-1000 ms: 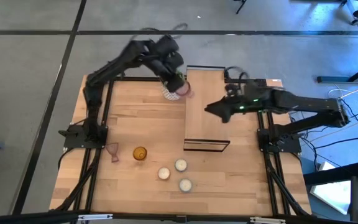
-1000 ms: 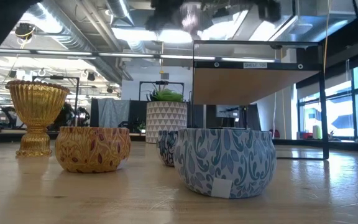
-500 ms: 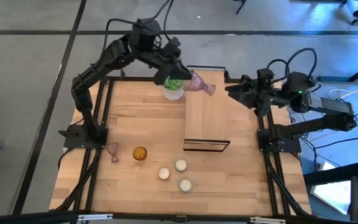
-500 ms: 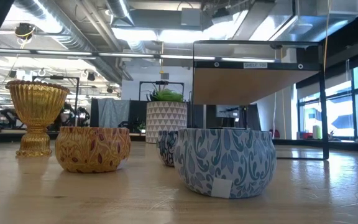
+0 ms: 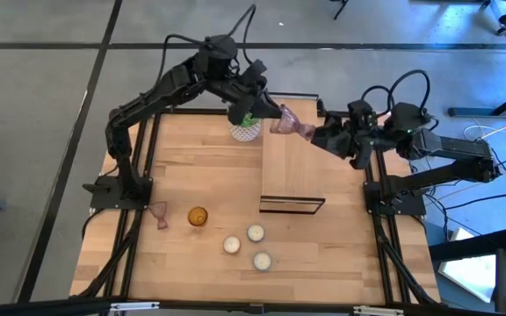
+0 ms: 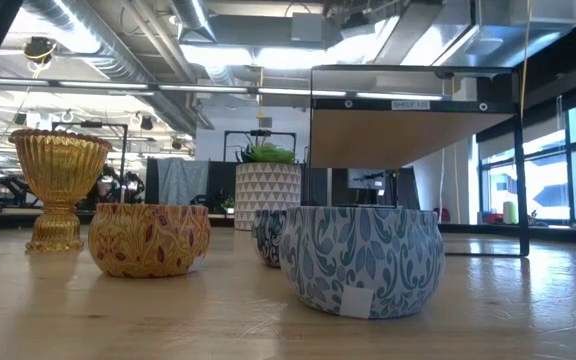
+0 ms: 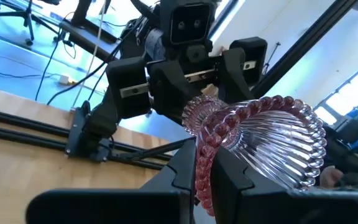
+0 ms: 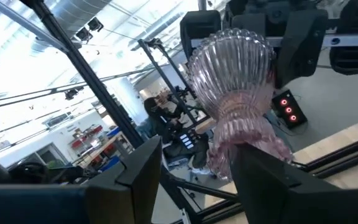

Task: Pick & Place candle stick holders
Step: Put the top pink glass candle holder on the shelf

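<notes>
High above the far end of a wooden shelf, my left gripper is shut on a pale pink glass candle stick holder, which lies on its side in the air. My right gripper faces it, open. Its fingers stand on either side of the holder's foot; whether they touch it I cannot tell. Another pale pink holder lies on the table at the near left. An amber one stands upright on its foot beside it. My left gripper pinches the beaded rim of the holder's bowl between its two fingers, one on each side of the glass wall. The fingers come roughly level from the table's left. The holder is lifted clear and lies sideways, its foot toward my right gripper.
A green plant in a white patterned pot stands just below my left gripper, at the shelf's far left corner. Three patterned candle tins sit near the front edge, close to the shelf's near end.
My left gripper has risen from beside the plant toward the table's right. It has tipped from pointing down to nearly level, so the holder now lies sideways. My right gripper has risen higher above the shelf and tipped up, and now faces the holder's foot.
</notes>
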